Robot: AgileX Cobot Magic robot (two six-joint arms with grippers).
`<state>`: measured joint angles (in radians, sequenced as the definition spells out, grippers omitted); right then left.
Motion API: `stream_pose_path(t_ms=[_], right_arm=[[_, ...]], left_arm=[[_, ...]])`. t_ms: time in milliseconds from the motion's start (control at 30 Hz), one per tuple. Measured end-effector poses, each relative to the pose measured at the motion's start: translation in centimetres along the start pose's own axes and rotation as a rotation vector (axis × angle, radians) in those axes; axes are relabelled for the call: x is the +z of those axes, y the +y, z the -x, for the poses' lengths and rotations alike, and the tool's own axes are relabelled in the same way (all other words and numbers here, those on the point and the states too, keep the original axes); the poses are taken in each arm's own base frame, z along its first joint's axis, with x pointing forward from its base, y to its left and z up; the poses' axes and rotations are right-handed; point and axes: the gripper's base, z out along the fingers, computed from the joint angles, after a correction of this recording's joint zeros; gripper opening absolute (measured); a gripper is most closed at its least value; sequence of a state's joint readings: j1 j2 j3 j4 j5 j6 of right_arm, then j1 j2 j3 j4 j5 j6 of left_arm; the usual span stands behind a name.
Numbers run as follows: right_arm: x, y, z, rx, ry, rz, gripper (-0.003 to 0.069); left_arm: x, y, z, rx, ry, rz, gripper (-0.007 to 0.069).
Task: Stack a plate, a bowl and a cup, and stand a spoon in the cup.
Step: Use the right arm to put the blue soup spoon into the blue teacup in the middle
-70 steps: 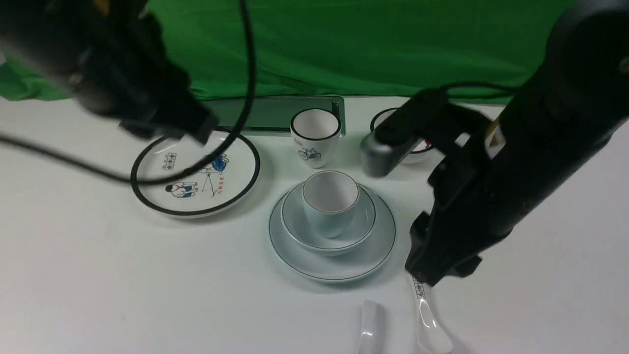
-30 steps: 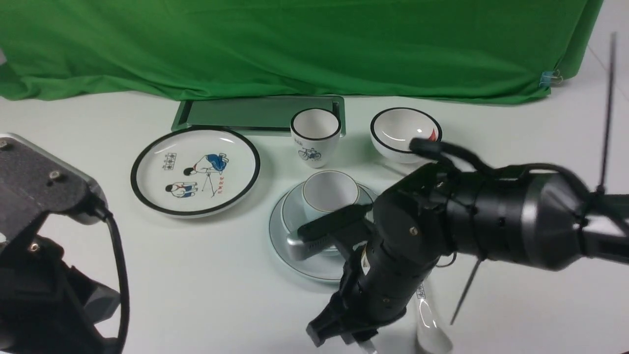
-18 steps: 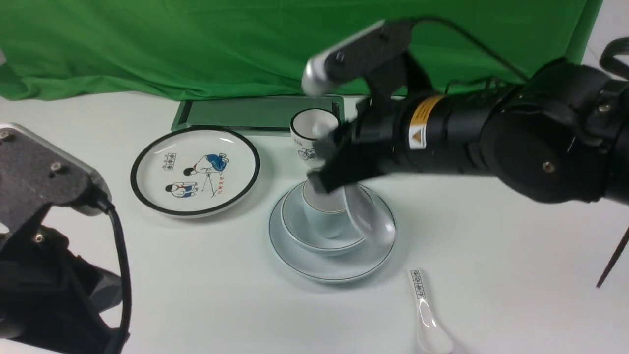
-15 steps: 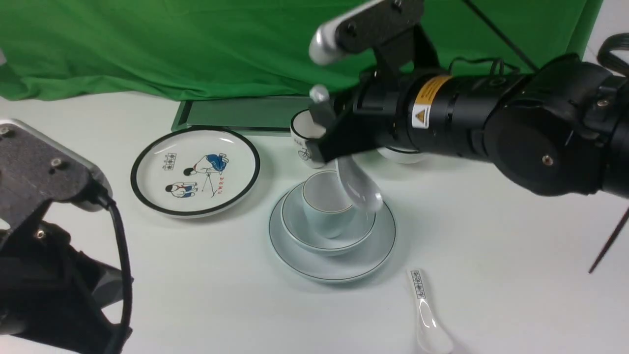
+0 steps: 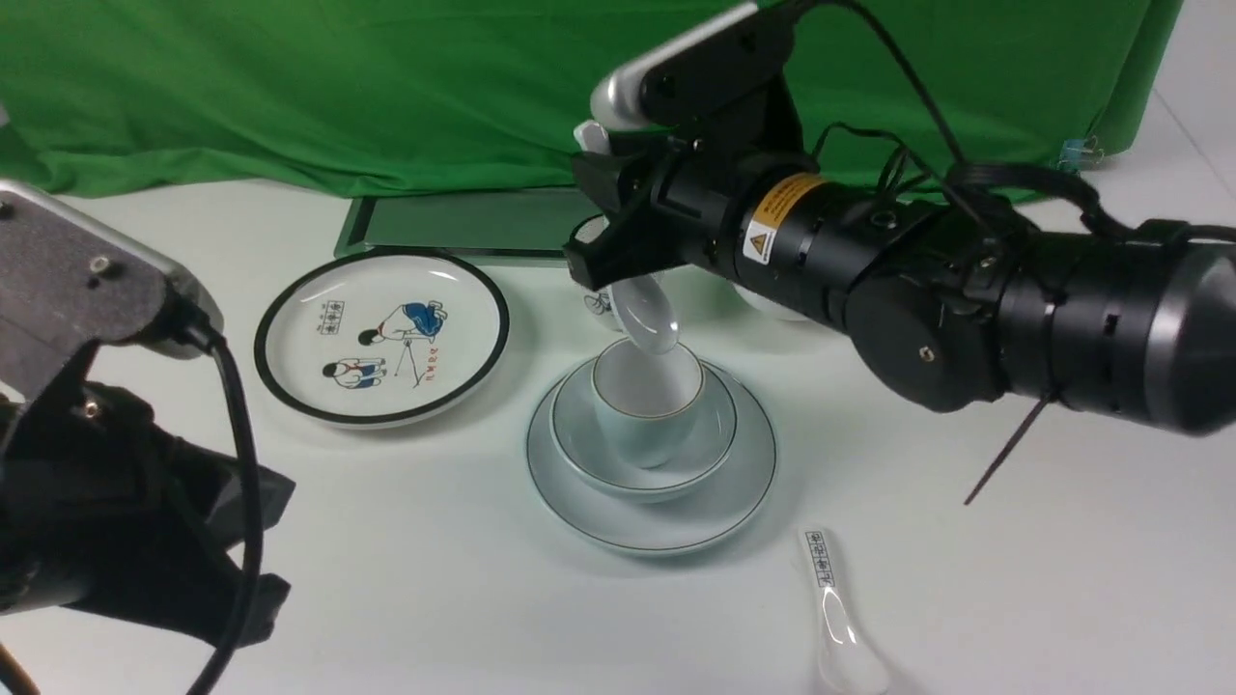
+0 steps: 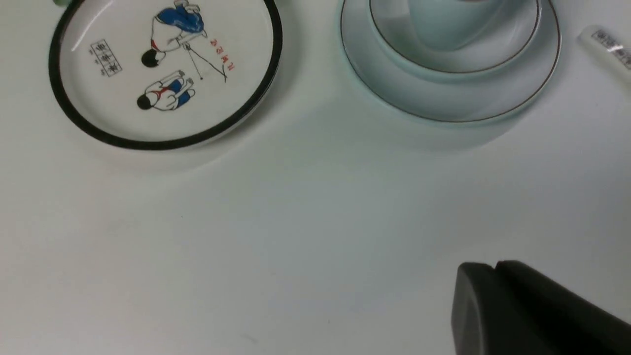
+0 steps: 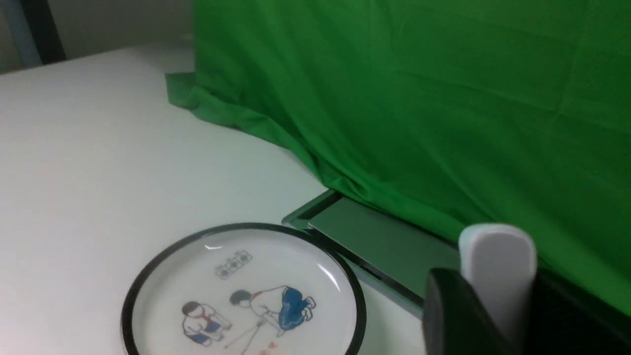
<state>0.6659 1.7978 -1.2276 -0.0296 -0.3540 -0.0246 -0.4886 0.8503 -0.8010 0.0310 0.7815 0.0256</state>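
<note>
A white surface (image 5: 386, 579) is closed along its far edge by a draped green cloth (image 5: 386, 87). A flat green tray (image 5: 483, 220) is laid against the cloth at the middle of that edge. Past the cloth's left end, a pale wall (image 7: 108, 24) is seen in the right wrist view.

Near the middle of the surface the plate (image 5: 666, 529) is set, with the bowl (image 5: 722, 425) in it and the cup (image 5: 639, 430) upright in the bowl. The spoon (image 5: 649, 317) is gripped by its handle in the right pincer (image 5: 610, 253), which is closed on it. The spoon is held steeply, scoop down, at the far side of the cup's mouth. Whether scoop and cup touch cannot be told. The right arm (image 5: 966, 290) is stretched in from the right edge, above the surface.

A black-rimmed cartoon plate (image 5: 381, 336) is placed left of the stack, apart from it. A printed spoon (image 5: 835, 618) is laid by the near edge, right of the stack and clear of the plate.

The left arm (image 5: 106, 463) is held over the near left corner. Of the left pincer (image 6: 532, 310) only a dark part is shown, but it is shut, with nothing in it. Bare surface is left between this arm and the stack, along the near edge, and on the right side beneath the right arm.
</note>
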Motion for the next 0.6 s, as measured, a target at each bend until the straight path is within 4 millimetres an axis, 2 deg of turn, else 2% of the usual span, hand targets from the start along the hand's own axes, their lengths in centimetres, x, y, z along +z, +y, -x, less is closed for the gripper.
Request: stream_pose_path(t_ms=[333, 467, 600], right_arm=[[1.8, 0.1, -3.5, -0.002, 0.109, 0.006, 0.0206], [2.1, 0.1, -4.2, -0.002, 0.133, 0.007, 0.0237], [1.9, 0.1, -3.9, -0.003, 0.132, 0.007, 0.0255]], left_arm=[[0.0, 0.3, 0.4, 0.027, -0.046, 0.028, -0.0036], [0.0, 0.3, 0.4, 0.032, -0.047, 0.032, -0.0036], [-0.2, 0.3, 0.4, -0.002, -0.053, 0.033, -0.0036]])
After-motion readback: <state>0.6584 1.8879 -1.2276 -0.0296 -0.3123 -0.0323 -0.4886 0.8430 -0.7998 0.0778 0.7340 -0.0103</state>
